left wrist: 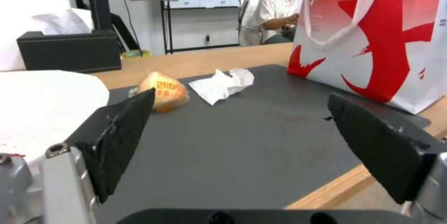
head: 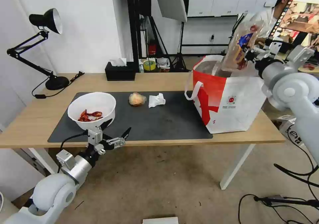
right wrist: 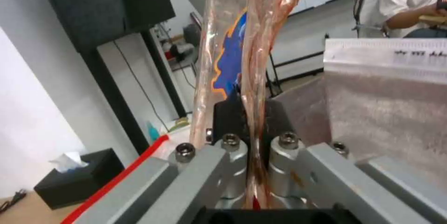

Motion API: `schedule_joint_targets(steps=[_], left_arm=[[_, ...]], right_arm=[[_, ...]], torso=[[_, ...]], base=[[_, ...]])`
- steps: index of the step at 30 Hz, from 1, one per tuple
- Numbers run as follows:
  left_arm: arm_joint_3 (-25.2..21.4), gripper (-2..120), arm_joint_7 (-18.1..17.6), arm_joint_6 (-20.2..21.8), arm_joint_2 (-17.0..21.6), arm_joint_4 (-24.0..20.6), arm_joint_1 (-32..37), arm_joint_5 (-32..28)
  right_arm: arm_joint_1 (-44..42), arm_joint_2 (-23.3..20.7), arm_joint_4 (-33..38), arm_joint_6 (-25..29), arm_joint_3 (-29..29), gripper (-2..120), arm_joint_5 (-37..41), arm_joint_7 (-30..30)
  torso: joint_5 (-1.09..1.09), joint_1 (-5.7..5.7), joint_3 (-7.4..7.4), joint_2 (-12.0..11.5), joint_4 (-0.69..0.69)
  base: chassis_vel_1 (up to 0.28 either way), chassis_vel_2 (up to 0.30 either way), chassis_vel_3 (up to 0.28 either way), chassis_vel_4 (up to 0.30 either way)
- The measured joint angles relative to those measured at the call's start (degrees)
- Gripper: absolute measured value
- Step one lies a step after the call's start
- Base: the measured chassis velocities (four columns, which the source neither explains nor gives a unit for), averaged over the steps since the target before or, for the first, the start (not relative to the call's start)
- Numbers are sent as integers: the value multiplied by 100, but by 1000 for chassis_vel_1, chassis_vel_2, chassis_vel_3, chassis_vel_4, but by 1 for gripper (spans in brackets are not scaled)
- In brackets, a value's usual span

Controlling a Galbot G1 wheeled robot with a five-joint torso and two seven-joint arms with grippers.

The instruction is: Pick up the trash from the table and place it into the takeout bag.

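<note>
My right gripper (head: 250, 55) is shut on the clear plastic bag (head: 241, 46), held upright over the open mouth of the takeout bag (head: 232, 104). In the right wrist view its fingers (right wrist: 233, 119) pinch the plastic bag (right wrist: 233, 53) above the foil lining (right wrist: 386, 112). On the table's (head: 40, 114) dark mat (head: 166, 121) lie a white bowl (head: 92, 106) of red shells (head: 89, 116), a wrapped orange lump (head: 137, 99) and a crumpled tissue (head: 156, 100). At the front edge, beside the bowl, my left gripper (head: 116, 130) stands open and empty; ahead of it (left wrist: 241, 96) are the lump (left wrist: 165, 90) and tissue (left wrist: 222, 85).
A black tissue box (head: 120, 71) stands at the table's back edge. A black desk lamp (head: 43, 21) stands on the far left corner. Light stands are behind the table. Cables trail on the floor at the right (head: 292, 200).
</note>
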Motion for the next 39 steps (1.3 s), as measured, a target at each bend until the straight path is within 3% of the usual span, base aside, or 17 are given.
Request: schedule_joint_targets(steps=[10, 17, 26, 30, 32, 35, 39], left_arm=[[23, 100, -3, 0, -20, -4, -8, 23], [86, 100, -15, 2, -16, 26, -43, 48], [72, 100, -33, 18, 57, -20, -48, 59], [53, 100, -34, 19, 77, -25, -56, 45], [16, 100, -35, 20, 83, -28, -58, 27], [-30, 100, -35, 21, 81, -28, -42, 22], [-81, 100, -32, 20, 68, -32, -13, 21]], right_arm=[[-186, 22, 205, -73, 106, 5, 531, 261], [-381, 34, 375, -156, 278, 32, 1008, 395], [-410, 44, 424, -229, 311, 67, 1104, 415], [-407, 40, 424, -250, 311, 76, 1108, 412], [-396, 31, 441, -274, 299, 88, 1109, 397], [-378, 18, 481, -284, 285, 97, 1099, 340], [-344, -27, 624, -280, 241, 100, 975, 148]], torso=[[0, 0, 0, 0, 0], [0, 0, 0, 0, 0], [0, 0, 0, 0, 0], [0, 0, 0, 0, 0], [0, 0, 0, 0, 0], [0, 0, 0, 0, 0], [0, 0, 0, 0, 0]], base=[[0, 0, 0, 0], [0, 0, 0, 0], [0, 0, 0, 0], [0, 0, 0, 0], [0, 0, 0, 0], [0, 0, 0, 0], [0, 0, 0, 0]])
